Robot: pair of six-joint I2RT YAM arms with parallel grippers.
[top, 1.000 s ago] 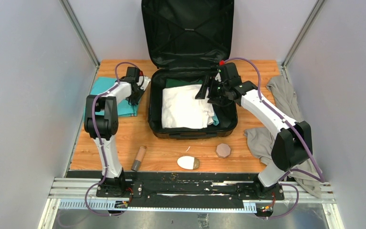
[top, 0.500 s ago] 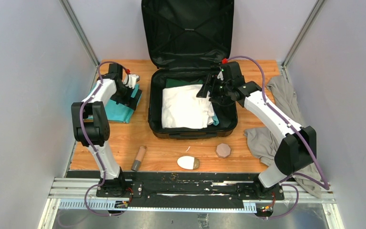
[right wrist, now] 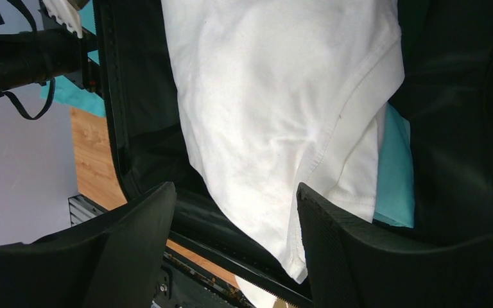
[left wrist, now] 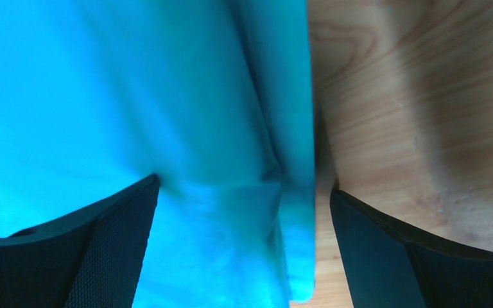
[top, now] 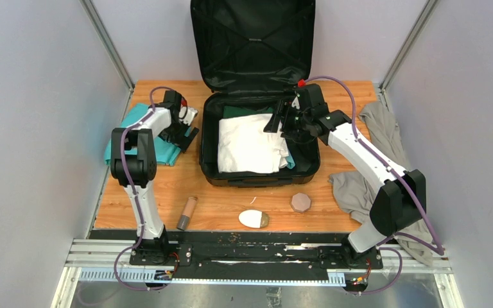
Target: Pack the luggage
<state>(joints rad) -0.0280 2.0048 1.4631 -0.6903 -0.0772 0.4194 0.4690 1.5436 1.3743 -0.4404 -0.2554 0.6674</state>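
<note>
Luggage sits open at the back-middle of the surface, lid propped upright against the wall. Left gripper is spread wide and empty, straddling the folded edge of the teal cloth, one finger over cloth, the other over bare wood. Risk: if it closes here it may catch only the top layer, so the cloth could unfold or slip on the lift, and the outer finger could scrape the wood. A dangling cloth could also drag on the luggage rim. Right gripper hovers over the white garment inside the luggage, fingers apart and holding nothing. It sits in the drop zone, so the arms could clash, or it could rumple the packed pile. Counts: one luggage, two grippers, one teal cloth and one grey garment outside. Inside are one white garment, one dark green piece and one teal piece. At the front are one brown tube, one white oval item and one brown octagonal item.
</note>
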